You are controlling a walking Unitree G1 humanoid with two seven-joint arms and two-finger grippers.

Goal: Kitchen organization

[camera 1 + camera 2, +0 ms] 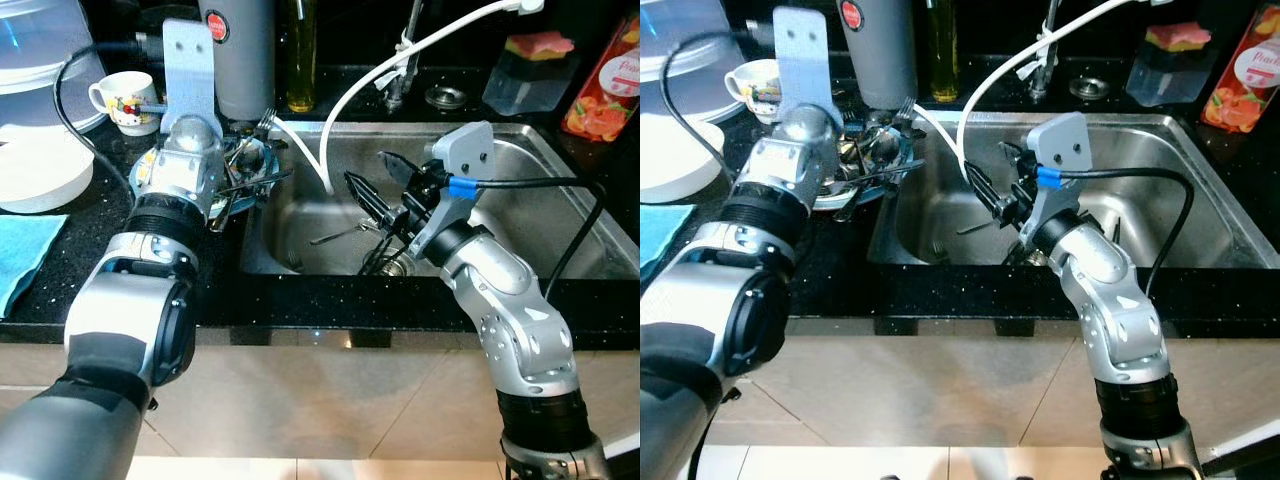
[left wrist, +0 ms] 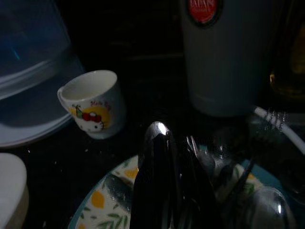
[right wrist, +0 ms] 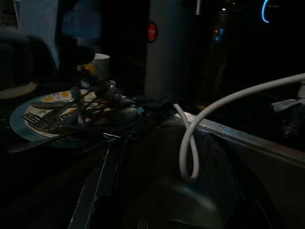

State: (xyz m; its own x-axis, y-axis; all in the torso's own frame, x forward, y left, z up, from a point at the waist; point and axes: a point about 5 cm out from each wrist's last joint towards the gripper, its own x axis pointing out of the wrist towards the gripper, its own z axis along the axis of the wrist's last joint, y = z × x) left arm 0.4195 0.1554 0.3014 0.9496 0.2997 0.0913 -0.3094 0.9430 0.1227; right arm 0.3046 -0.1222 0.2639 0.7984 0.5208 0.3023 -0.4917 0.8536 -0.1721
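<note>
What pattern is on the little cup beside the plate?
The cup is white with a cartoon cat and a yellow patch; the left wrist view shows it best.

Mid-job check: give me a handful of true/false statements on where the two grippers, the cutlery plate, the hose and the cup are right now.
1. The plate heaped with cutlery sits on the counter to the left of the sink. True.
2. The right gripper is over the blue cloth. False: it is over the sink basin; the blue cloth lies at the far left of the counter.
3. The white hose curves down into the sink. True.
4. The cartoon cup lies tipped over inside the sink. False: it stands upright on the counter behind the plate.
5. The left gripper is at the plate of cutlery. True.
</note>
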